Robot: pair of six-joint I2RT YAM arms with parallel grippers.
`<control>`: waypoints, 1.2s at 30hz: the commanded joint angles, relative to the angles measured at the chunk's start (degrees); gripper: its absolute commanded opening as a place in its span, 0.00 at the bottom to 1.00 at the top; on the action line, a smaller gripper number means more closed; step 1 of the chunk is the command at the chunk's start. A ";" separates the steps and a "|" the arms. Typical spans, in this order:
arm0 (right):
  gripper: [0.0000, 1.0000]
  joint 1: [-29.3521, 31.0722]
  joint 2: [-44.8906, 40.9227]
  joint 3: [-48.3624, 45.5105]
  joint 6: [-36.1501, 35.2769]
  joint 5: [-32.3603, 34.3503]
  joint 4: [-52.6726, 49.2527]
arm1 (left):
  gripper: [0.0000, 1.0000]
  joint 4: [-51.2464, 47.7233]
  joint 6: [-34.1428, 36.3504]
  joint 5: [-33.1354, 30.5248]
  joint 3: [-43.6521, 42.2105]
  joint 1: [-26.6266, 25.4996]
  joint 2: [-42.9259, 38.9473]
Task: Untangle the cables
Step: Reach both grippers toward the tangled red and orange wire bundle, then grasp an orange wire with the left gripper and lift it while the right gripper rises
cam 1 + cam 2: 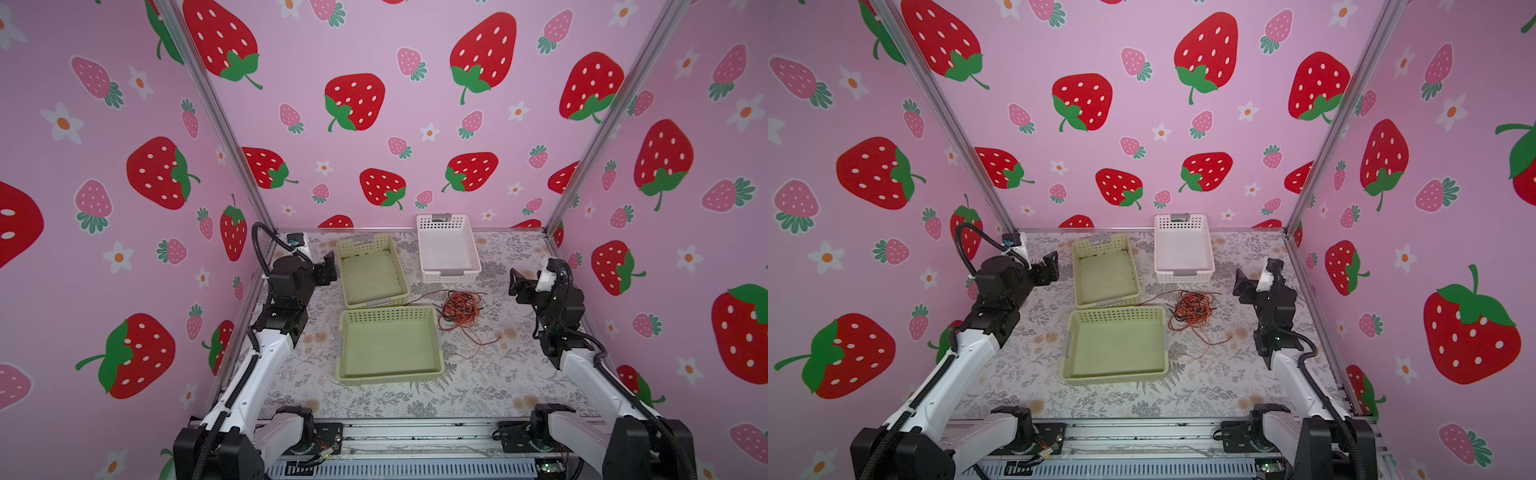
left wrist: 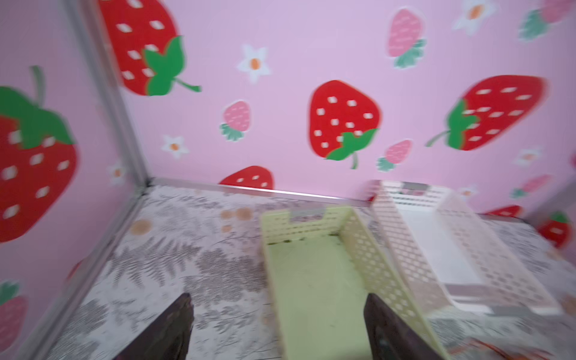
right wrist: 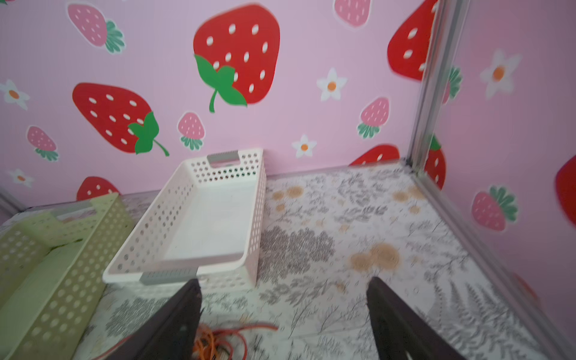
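The cables lie as one tangled clump of thin orange, red and black wires on the floral table, right of the green baskets in both top views. Loose strands trail toward the front. My left gripper hovers at the left, beside the far green basket, open and empty. In the left wrist view its fingers stand wide apart. My right gripper hangs right of the clump, also open. Orange loops of the cables lie by one finger in the right wrist view, and nothing is between the fingers.
A far green basket, a near green basket and a white basket stand empty left of and behind the clump. Pink strawberry walls with metal posts enclose the table on three sides. An aluminium rail runs along the front.
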 commanded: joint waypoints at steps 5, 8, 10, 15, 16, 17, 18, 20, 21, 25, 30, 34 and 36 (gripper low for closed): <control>0.78 2.14 8.50 2.85 9.53 -7.83 -19.31 | 0.86 -15.47 6.94 12.07 14.67 -21.23 12.80; 0.68 2.70 13.07 5.51 9.98 -12.22 -19.72 | 0.84 -16.67 9.27 12.62 19.73 -26.88 20.66; 0.64 4.15 15.06 6.73 9.35 -13.11 -20.50 | 0.82 -17.98 10.65 12.71 23.27 -29.86 25.60; 0.62 8.87 16.24 6.77 9.53 -11.64 -24.85 | 0.78 -18.93 9.43 14.83 30.16 -33.14 35.31; 0.61 9.60 16.11 6.26 9.92 -11.45 -25.35 | 0.78 -18.78 8.94 15.76 31.20 -33.19 36.62; 0.60 10.26 15.91 5.59 10.44 -11.58 -25.96 | 0.77 -18.77 8.73 16.53 32.24 -33.47 37.99; 0.58 10.94 15.62 4.91 11.08 -11.40 -26.69 | 0.77 -18.77 8.55 16.59 33.18 -33.76 39.24; 0.57 11.84 14.79 3.59 11.92 -10.45 -28.09 | 0.77 -18.86 8.58 16.66 34.44 -34.13 41.03; 0.56 12.35 14.26 2.91 12.22 -9.02 -28.80 | 0.77 -18.58 8.54 16.61 34.82 -34.31 41.70; 0.53 13.46 14.09 1.68 12.08 -6.88 -29.51 | 0.76 -17.49 8.45 16.85 35.77 -34.49 43.59; 0.47 15.17 18.59 2.99 10.71 -7.02 -31.09 | 0.75 -17.82 8.27 16.43 37.51 -34.55 45.32; 0.42 15.85 20.83 3.69 10.24 -7.07 -31.18 | 0.75 -17.46 8.37 15.98 37.51 -34.66 45.39; 0.39 16.03 21.41 4.06 9.68 -6.99 -31.49 | 0.75 -17.34 8.45 15.75 37.50 -34.60 45.39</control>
